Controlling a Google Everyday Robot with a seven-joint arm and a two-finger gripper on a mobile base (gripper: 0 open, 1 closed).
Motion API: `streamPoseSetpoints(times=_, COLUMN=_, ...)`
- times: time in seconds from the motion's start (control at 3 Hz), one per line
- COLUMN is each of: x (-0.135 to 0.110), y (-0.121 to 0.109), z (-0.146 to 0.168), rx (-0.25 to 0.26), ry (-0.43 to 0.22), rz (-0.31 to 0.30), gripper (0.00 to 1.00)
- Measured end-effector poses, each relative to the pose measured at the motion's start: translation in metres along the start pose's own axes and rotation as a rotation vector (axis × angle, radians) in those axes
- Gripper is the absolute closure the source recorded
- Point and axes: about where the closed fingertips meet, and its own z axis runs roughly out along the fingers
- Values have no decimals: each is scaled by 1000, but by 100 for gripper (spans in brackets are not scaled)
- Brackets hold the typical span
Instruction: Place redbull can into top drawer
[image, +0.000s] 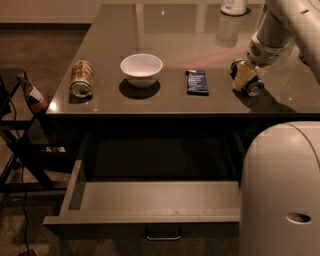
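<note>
One bowl (141, 68), white, sits on the desk (165, 30), and everything gets placed from there. Left of the bowl lies one orange-brown can (81, 78) on its side, its label too dim to read. Just right of the bowl is one flat dark-blue packet (197, 81) with pale print on it that can't be read. Farther right of the bowl, past the packet, there's the second can, the redbull can (255, 89), lying on the desk with a silver end facing us. The one pincer (244, 77) is right down on it, touching it. Whether it has closed on the can, I cannot tell. Below the bowl, one top drawer (150, 197) stands pulled out, with a single metal handle (162, 233) at the centre of its front. Far behind the bowl to the right, one white container (233, 6) stands at the desk's back edge.
</note>
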Motion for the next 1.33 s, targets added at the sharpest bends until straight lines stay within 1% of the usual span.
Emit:
streamPoseSetpoints(times=0.67, x=0, y=0, z=0, rx=0, ry=0, rz=0, gripper=89)
streamPoseSetpoints(times=1.0, x=0, y=0, z=0, rx=0, ry=0, rz=0, gripper=100)
streamPoseSetpoints(times=1.33, x=0, y=0, z=0, rx=0, ry=-1, rz=0, gripper=100)
